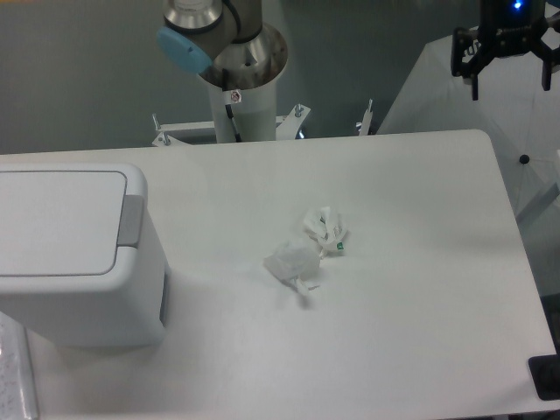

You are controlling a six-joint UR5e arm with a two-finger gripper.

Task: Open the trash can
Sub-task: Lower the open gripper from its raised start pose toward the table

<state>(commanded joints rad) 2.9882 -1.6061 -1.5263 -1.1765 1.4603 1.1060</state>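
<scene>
Trash can (74,262), boxy white plastic, sits lid-down lower left; your wide-spread gripper (510,74) upper right could miss its grey push tab (131,220).

One trash can (74,254) is sitting on the single worktop (420,289), its one lid (57,223) lying flat with one grey push tab (130,220). Two crumpled paper wads (294,260) (325,229) are lying mid-surface. One claw (507,66) is hanging above.

Two crumpled white paper wads (308,249) lie touching each other near the middle of a white surface (420,332). One wad shows a small green mark.
</scene>
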